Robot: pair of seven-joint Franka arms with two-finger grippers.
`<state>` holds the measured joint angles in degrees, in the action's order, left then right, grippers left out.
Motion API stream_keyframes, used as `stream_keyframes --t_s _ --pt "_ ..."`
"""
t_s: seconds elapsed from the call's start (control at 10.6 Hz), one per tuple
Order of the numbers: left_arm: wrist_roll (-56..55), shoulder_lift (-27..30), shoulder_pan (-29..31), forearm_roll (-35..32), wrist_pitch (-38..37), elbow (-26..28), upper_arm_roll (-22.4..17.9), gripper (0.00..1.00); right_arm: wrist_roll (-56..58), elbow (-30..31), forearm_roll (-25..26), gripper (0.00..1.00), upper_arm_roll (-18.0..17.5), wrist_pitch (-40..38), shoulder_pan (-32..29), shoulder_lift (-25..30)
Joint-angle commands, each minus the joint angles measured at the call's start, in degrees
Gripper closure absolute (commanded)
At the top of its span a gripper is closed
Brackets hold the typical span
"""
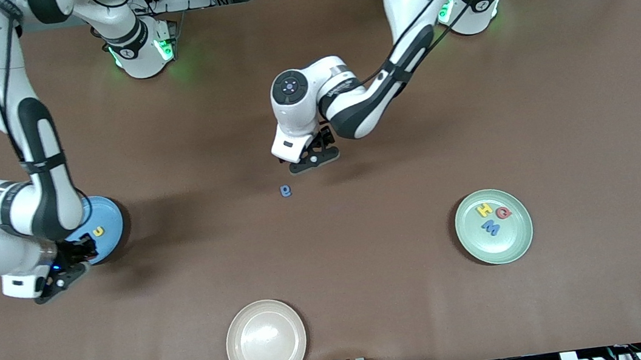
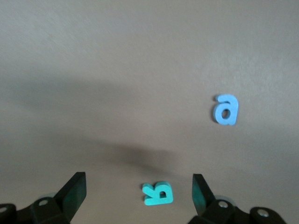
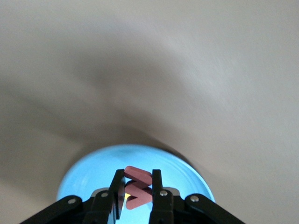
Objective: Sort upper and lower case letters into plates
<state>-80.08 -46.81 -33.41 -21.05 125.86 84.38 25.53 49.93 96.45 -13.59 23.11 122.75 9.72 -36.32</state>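
My right gripper [image 3: 138,192] is shut on a red zigzag letter [image 3: 138,178], just above the bright blue plate [image 3: 88,173]. In the front view this gripper [image 1: 75,262] hangs over the blue plate [image 1: 112,219], where a yellow letter [image 1: 98,231] lies. My left gripper [image 2: 138,193] stands open over the table's middle, with a teal letter [image 2: 158,194] flat on the table between its fingers. A blue "a" [image 2: 226,109] lies apart from it. From the front, the left gripper [image 1: 313,157] hides the teal letter; the blue "a" [image 1: 286,191] shows. The mint plate [image 1: 517,241] holds three letters.
A beige plate [image 1: 266,342] sits near the table's front edge, with nothing in it. The mint plate lies toward the left arm's end of the table, the blue plate toward the right arm's end. Brown tabletop stretches between them.
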Motion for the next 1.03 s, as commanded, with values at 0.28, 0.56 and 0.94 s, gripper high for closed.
stream_keyframes --t_s 0.28,0.56,0.94 --pt "-3.3 -4.6 -3.5 -1.3 -0.3 -3.6 -1.0 0.0 5.4 5.9 -0.9 0.95 0.4 -0.1 -3.2 4.6" --pt "-7.4 -5.9 -4.7 -1.7 1.8 -3.2 -1.2 0.0 5.3 5.9 -1.0 0.0 0.4 -1.2 -3.8 3.9" --pt "-8.9 -6.4 -4.9 -1.9 2.6 -2.6 -1.6 0.09 4.8 4.9 -1.6 0.0 -2.0 -3.4 -1.4 4.3"
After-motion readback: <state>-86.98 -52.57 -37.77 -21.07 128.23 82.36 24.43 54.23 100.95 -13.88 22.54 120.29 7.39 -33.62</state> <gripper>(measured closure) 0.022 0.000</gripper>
